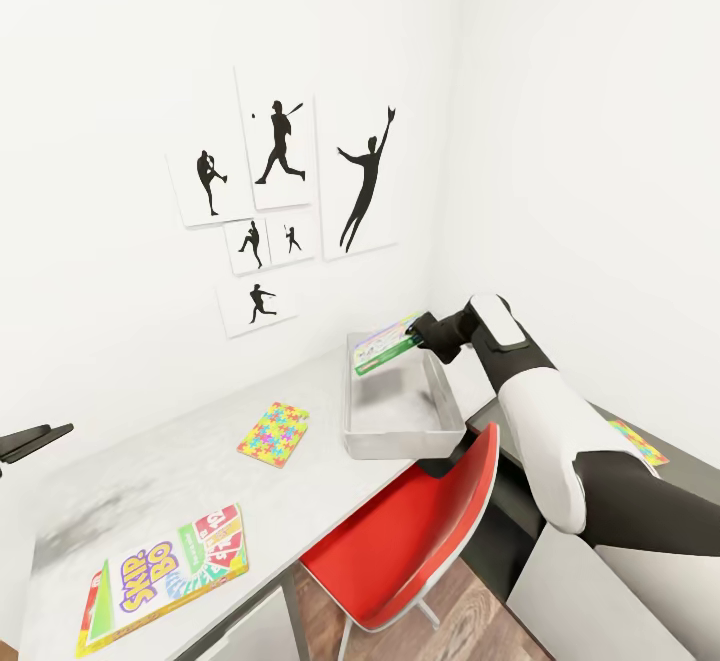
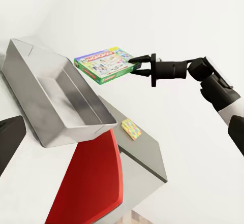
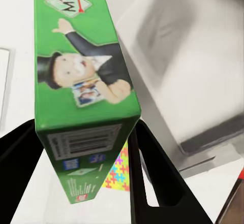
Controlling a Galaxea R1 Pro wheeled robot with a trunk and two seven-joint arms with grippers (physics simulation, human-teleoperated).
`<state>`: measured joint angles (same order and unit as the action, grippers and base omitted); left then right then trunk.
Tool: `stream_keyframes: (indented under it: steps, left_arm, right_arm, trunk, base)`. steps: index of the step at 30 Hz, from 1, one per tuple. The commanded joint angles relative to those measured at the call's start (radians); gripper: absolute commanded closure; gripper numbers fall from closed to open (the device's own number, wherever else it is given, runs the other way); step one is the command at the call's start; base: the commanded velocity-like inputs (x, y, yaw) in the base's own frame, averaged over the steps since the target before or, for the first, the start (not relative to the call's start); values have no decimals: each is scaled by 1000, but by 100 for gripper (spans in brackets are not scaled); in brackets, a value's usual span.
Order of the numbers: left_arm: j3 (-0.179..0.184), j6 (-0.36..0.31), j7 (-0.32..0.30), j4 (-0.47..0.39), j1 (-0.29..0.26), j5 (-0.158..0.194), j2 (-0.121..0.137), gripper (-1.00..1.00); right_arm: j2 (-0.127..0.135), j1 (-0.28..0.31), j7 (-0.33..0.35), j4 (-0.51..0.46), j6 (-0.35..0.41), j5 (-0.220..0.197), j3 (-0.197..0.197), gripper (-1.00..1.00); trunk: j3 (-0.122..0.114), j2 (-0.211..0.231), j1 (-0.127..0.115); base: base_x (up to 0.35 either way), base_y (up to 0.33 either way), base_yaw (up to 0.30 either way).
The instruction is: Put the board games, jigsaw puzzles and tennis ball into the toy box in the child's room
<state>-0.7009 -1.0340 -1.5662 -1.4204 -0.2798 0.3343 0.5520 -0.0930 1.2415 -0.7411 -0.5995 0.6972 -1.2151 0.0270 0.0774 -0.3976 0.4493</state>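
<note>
The right end effector [image 2: 136, 66] is clamped on one short end of the pale-and-green board game [image 2: 104, 65], whose long axis runs straight out from the fingers across the bin, lying nearly flat with a slight tilt. The box hangs in the air over the far end of the toy box [image 1: 356, 411]; the open bin lies directly beneath and a little back toward the robot from the end effector, so the coming move looks like a short lowering or a plain release, with the game's length roughly across the bin's long side. The far rim of the bin sits just under the box's held end, and that rim is the one thing it could catch on. The bin appears to hold nothing yet. On the bench [image 1: 180, 461], to the left of the end effector and nearer the robot, a jigsaw puzzle [image 1: 273, 433] lies flat just beside the bin, and the Skip-Bo board game [image 1: 165, 578] lies well apart at the near edge. A second jigsaw puzzle [image 1: 637, 442] rests on the darker desk [image 1: 690, 461] behind the right arm. The red chair [image 1: 420, 541] is tucked below the bin. The left end effector [image 1: 35, 438] hovers far off by the bench's left end, apparently gripping nothing, though its fingers' spacing is unclear.
</note>
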Motion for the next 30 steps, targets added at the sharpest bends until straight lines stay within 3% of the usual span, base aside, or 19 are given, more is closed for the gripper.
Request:
stream_keyframes:
  steps: [1,30]
  left_arm:
    - [0,-11,-5,0,-1,-1,0,-100]
    - [0,-11,-5,0,-1,-1,0,-100]
  right_arm:
    - [-1,1,-9,1,-1,-7,2,100]
    - [-1,1,-11,7,-13,-6,-1,100]
  trunk:
    - [2,-2,1]
    - [2,-2,1]
  base:
    - [0,0,0]
    - [45,0,0]
